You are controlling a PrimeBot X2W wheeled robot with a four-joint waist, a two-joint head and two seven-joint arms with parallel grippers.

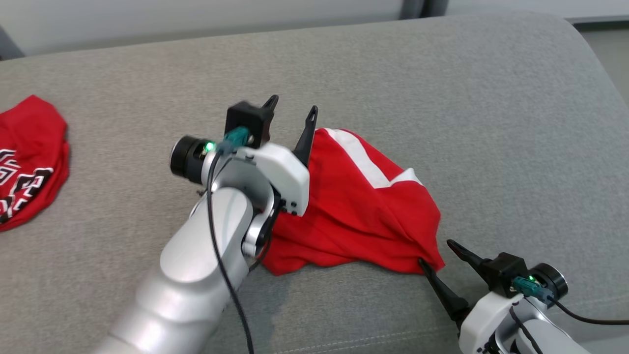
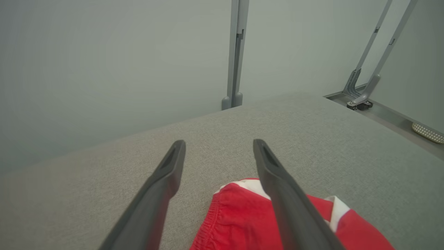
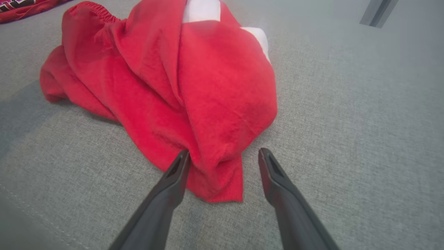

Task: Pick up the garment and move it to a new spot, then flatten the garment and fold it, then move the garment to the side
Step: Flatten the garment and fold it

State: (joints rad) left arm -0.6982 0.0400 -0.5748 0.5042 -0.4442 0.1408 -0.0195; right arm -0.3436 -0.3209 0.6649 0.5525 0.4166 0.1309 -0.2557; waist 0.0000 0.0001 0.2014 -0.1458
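The garment [image 1: 363,211] is a crumpled red pair of shorts with a white stripe, lying in a heap on the grey cushion. My left gripper [image 1: 292,108] hovers over the heap's left side, open, fingers pointing away from me; the shorts' elastic waistband [image 2: 215,215] lies under its fingers [image 2: 163,187]. My right gripper [image 1: 437,253] is open at the heap's near right corner. A loose red corner of the garment [image 3: 215,173] lies between its spread fingers [image 3: 274,180], and nothing is gripped.
A second red garment [image 1: 29,157] with black-and-white print lies at the cushion's far left. The grey cushion [image 1: 442,98] stretches wide behind and to the right of the heap. Metal posts [image 2: 236,52] stand beyond its far edge.
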